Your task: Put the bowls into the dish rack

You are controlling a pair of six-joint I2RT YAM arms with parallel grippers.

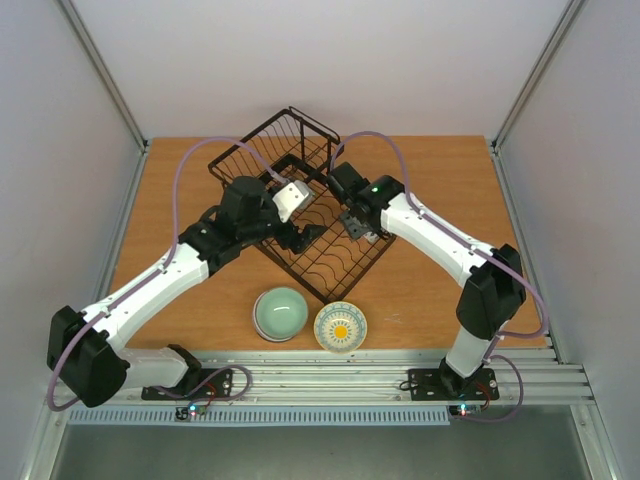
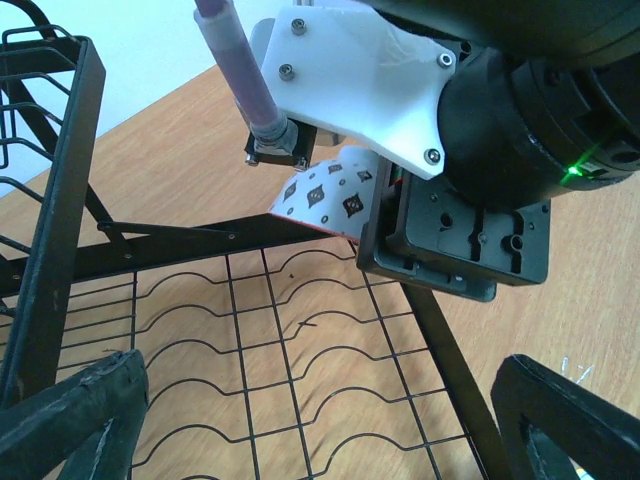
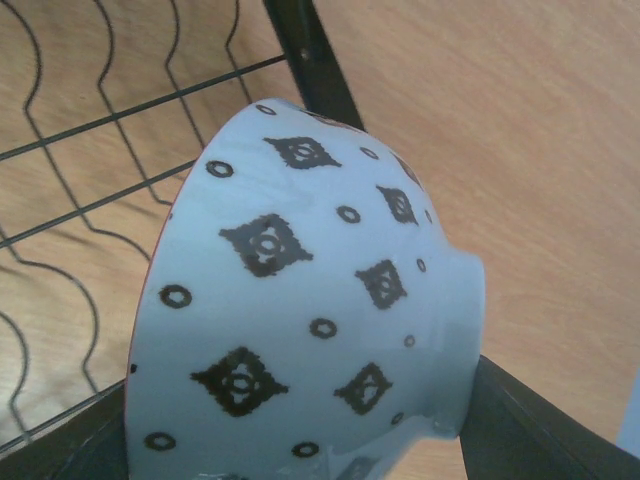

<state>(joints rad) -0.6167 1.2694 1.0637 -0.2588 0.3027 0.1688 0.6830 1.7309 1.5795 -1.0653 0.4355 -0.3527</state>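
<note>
The black wire dish rack [image 1: 300, 195] stands mid-table, turned corner-on. My right gripper [image 1: 357, 225] hovers over the rack's right edge, shut on a patterned bowl [image 3: 300, 300] that is white with dark diamonds and a thin red rim, held on its side. The left wrist view shows that bowl [image 2: 330, 195] under the right wrist. My left gripper [image 1: 298, 238] is open above the rack's wire floor [image 2: 280, 350], nothing between its fingers [image 2: 90, 420]. A pale mint bowl [image 1: 280, 313] and a white bowl with a yellow centre [image 1: 340, 327] sit on the table in front of the rack.
The rack's raised basket section [image 1: 285, 145] is at the far side. Both arms meet over the rack, their grippers close together. A grey rail [image 1: 320, 385] runs along the table's near edge, and walls enclose the table.
</note>
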